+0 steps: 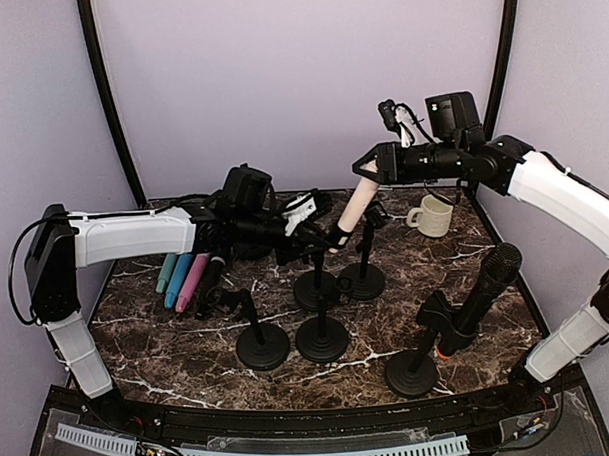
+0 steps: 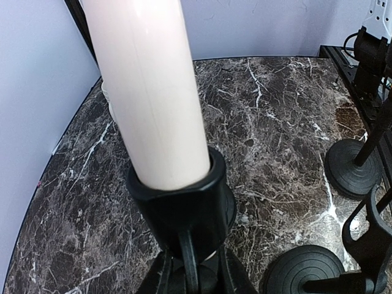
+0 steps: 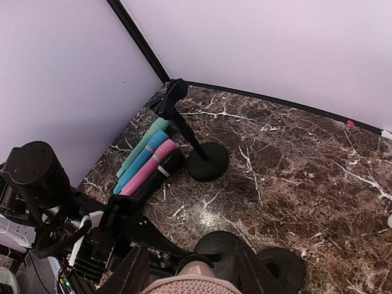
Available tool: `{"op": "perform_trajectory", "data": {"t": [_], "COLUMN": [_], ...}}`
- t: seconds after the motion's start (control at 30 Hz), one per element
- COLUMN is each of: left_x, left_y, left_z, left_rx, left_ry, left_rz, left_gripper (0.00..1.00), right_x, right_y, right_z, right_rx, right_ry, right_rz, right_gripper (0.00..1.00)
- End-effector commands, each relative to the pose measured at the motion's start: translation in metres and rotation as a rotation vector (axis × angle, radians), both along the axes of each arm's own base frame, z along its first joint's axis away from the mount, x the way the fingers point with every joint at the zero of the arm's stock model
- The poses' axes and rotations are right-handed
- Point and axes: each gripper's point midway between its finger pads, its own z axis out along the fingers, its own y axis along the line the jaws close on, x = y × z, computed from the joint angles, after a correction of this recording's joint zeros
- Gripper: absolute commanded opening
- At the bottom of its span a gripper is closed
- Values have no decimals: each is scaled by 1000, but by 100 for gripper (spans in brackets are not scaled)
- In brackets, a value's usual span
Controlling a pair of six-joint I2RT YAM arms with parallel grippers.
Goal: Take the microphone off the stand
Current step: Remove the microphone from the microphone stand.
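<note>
Smooth cream cylindrical microphone [image 2: 147, 92], black clip [image 2: 177, 205]

- Dark brown marbled stone surface [image 1: 148, 329]
- Left: teal microphone [image 1: 166, 274], blue microphone [image 1: 178, 279], pink microphone [image 1: 192, 282] and black microphone [image 1: 208, 284], lying side by side
- Middle: black round-based stands [image 1: 263, 348]
- Far right: cream ceramic mug [image 1: 431, 216]

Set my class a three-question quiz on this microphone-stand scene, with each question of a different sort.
1. True or false: the pale pink cylindrical microphone sits in the black plastic stand clip.
2. The right tool grips that microphone by its: A mesh head; B bare tail; C cable.
3. How many loose microphones lie flat at the left edge of the dark marble table?
Key: 1 true; 2 A; 3 four.
</note>
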Motion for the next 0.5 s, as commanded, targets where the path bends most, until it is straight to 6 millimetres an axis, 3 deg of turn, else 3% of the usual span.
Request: {"op": "perform_trajectory", "data": {"t": [0.0,0.47], "left_x": [-11,-12], "left_y": [46,47], "left_z": [-99,-107], "left_rx": [328,349], "left_ry": [121,126], "left_rz": [39,38], "left_gripper": [0,0], "right_x": [2,-3], "right_y": [-38,-50], "right_z": [144,157], "right_rx": [243,258], "right_ry": [-339,-364], "right_rz": [-115,-137], "right_gripper": [0,0]}}
